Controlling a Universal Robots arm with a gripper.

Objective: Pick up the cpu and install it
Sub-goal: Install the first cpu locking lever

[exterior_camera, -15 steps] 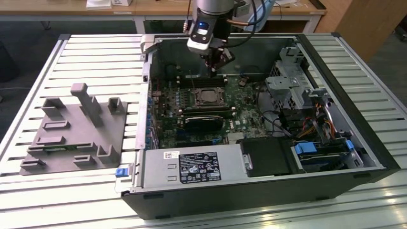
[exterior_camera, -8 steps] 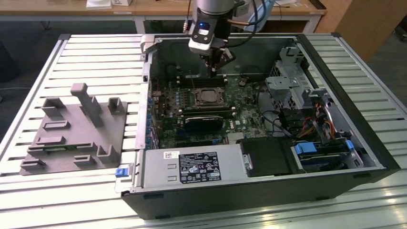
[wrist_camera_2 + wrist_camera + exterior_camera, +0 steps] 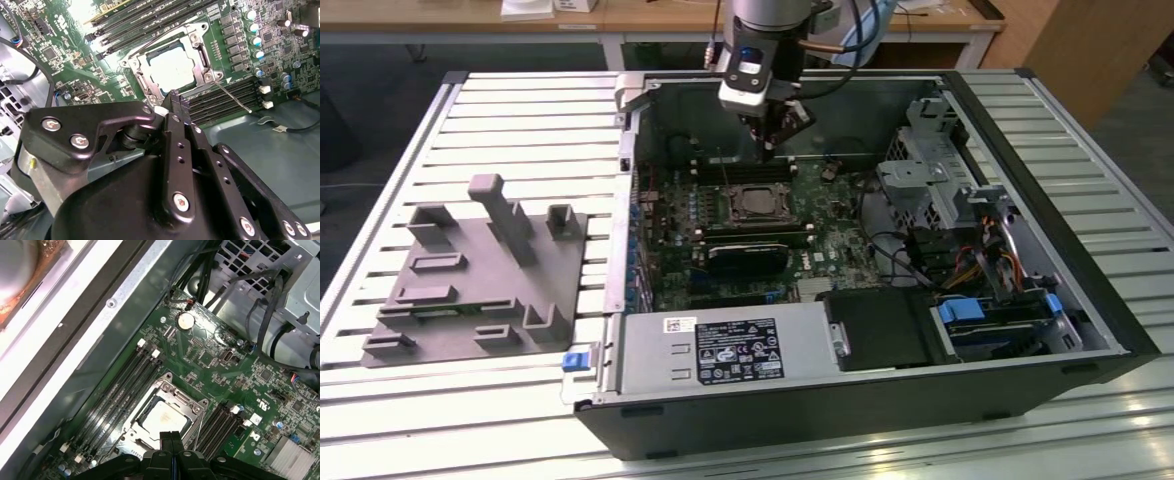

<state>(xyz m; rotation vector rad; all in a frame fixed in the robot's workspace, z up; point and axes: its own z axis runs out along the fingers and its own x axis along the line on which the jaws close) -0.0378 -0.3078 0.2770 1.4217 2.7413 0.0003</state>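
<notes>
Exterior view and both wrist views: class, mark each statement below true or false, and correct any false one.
1. The cpu lies in the socket on the motherboard. True.
2. The gripper is carrying the cpu. False: its fingers are shut together with nothing between them, and the cpu lies in the socket.
3. The grey fixture stands inside the computer case. False: it stands on the slatted table, outside the case, on the exterior view's left.
4. The gripper hangs above the motherboard, within the open computer case. True.
</notes>
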